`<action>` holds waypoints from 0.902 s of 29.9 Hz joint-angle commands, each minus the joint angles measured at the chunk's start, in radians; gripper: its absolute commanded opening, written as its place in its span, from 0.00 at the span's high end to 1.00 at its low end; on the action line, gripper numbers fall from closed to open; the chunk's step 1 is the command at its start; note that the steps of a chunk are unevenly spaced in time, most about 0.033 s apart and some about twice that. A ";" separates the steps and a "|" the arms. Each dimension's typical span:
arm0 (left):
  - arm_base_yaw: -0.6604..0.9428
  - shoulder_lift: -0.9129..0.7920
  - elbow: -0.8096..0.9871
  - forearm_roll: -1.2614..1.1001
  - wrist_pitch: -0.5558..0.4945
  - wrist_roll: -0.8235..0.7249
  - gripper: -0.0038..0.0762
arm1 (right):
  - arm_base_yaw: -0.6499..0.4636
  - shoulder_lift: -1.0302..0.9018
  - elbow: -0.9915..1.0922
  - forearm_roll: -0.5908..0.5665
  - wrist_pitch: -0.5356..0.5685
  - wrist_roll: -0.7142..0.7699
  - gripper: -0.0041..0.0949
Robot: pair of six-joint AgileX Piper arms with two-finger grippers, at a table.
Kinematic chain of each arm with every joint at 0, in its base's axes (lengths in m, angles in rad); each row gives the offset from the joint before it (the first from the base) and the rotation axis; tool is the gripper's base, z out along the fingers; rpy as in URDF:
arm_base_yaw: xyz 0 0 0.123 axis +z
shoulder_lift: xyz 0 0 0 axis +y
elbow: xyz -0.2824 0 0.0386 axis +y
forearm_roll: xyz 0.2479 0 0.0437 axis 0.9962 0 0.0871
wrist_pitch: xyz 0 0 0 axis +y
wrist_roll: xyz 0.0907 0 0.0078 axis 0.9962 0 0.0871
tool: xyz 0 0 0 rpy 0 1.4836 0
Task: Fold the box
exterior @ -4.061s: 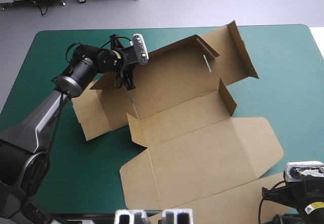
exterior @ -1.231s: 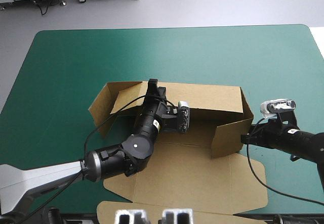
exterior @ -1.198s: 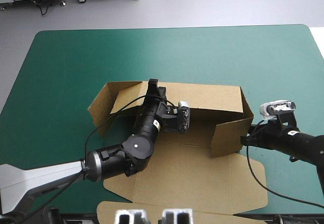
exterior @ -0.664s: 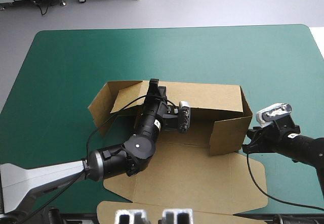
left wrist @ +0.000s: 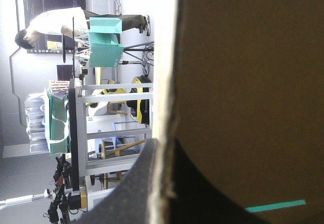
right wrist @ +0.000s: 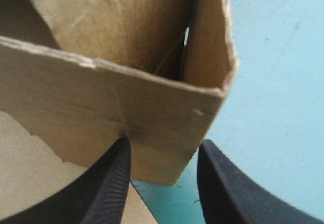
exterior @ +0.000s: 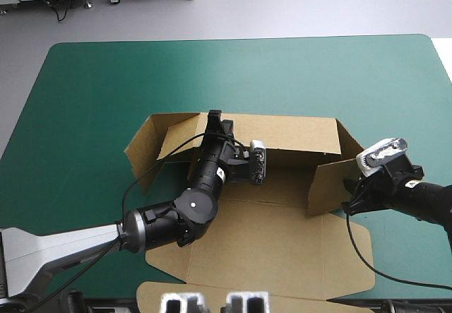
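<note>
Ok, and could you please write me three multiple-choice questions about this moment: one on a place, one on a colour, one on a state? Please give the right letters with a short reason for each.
1. Where is the right gripper?
A. at the box's right side wall
B. at the table's far edge
C. at the box's left flap

2. What colour is the table cover?
A. grey
B. teal-green
C. red

3. How is the box's back wall?
A. lying flat
B. cut off
C. raised upright

Answers:
1 A: in the right wrist view its black fingers stand apart at that wall's corner.
2 B: the cover is teal-green all around the brown board.
3 C: the wall stands up from the base, with the left gripper at its top edge.
</note>
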 commanded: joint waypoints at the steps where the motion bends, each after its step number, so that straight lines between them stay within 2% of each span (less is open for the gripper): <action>1: -0.006 -0.025 -0.020 0.034 -0.021 -0.022 0.96 | 0.001 0.009 -0.033 0.054 -0.054 -0.043 0.55; 8: -0.006 -0.025 -0.020 0.060 -0.021 -0.022 0.96 | 0.001 0.094 -0.029 0.209 -0.013 -0.180 0.56; 17: -0.006 -0.025 -0.020 0.082 -0.023 -0.038 0.96 | 0.001 0.137 -0.027 0.358 -0.034 -0.362 0.56; 21: -0.006 -0.025 -0.020 0.126 -0.021 -0.097 0.96 | 0.001 0.182 -0.027 0.410 -0.054 -0.381 0.56; 23: -0.006 -0.025 -0.020 0.126 -0.023 -0.106 0.96 | 0.001 0.205 -0.027 0.457 -0.071 -0.332 0.63; 24: -0.006 -0.025 -0.020 0.126 -0.023 -0.106 0.96 | 0.001 0.213 -0.027 0.471 -0.076 -0.329 0.69; 27: -0.006 -0.025 -0.020 0.127 -0.029 -0.106 0.96 | 0.001 0.237 -0.027 0.510 -0.080 -0.375 0.96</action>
